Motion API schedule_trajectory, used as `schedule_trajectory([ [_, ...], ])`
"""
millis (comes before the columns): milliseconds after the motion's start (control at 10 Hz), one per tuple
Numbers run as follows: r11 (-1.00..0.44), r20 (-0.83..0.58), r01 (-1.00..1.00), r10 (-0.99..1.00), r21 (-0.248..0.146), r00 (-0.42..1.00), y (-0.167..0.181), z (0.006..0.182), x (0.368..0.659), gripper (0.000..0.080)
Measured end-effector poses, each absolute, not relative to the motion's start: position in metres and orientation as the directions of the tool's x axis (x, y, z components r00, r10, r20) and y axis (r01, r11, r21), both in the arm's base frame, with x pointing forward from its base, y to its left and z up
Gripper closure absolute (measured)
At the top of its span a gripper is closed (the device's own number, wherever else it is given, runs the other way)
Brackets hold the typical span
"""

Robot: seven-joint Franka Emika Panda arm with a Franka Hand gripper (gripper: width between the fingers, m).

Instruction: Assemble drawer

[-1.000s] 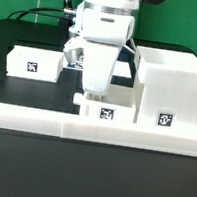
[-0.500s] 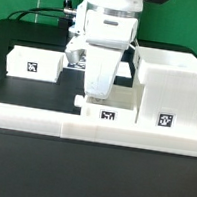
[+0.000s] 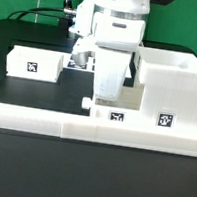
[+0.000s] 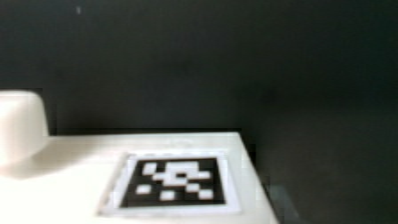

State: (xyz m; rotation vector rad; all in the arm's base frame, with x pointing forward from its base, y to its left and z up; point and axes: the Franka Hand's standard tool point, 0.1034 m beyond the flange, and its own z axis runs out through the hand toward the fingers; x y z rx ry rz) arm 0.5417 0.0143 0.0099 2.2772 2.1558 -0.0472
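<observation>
**Square Up the Drawer Before Pushing**

The low drawer box (image 3: pixel 117 116) sits on the table (image 3: pixel 16 176) at the front. Its tagged face looks toward the exterior camera, and a small knob (image 3: pixel 87 102) sticks out on the exterior view's left. It lies just beside the tall open case (image 3: pixel 167 83), which stands on the exterior view's right, and I judge that case to be where the drawer belongs. In the wrist view the drawer's tagged top (image 4: pixel 178 180) shows close beneath me against the dark table.

My pincer (image 3: pixel 108 96) hangs right over the drawer box. My own hand body hides most of the fingers, but they are nearly closed and most likely holding the part.

To do this step well, I should hold the drawer by its side walls, low and centred, so it does not twist. I should then line its edges up with the case opening before sliding it. If the corners catch, the likely result is that the case gets shoved along the table.

The white front rail (image 3: pixel 42 126) just beside both parts could serve as a straight guide. Another tagged white part (image 3: pixel 36 63) lies well apart on the exterior view's left and needs nothing now.
</observation>
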Motion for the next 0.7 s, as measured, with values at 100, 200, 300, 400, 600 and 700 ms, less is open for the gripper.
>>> schedule_trajectory([
  [100,-0.036,-0.038,0.999,0.999,-0.029,0.035,0.015,0.0108,0.5418,0.0757],
  [200,-0.029,-0.047,0.999,0.999,-0.03,0.028,0.0132,0.0126,0.5431,0.0757],
  [300,-0.032,-0.045,0.999,0.999,-0.026,0.031,0.0112,0.0126,0.5424,0.0757],
  [400,-0.033,-0.045,0.999,0.999,-0.027,0.031,0.0114,0.0116,0.5423,0.0757],
  [600,-0.033,-0.045,0.999,0.999,-0.027,0.032,0.0113,0.0116,0.5424,0.0757],
  [700,-0.033,-0.044,0.999,0.998,-0.026,0.032,0.0117,0.0121,0.5427,0.0638],
])
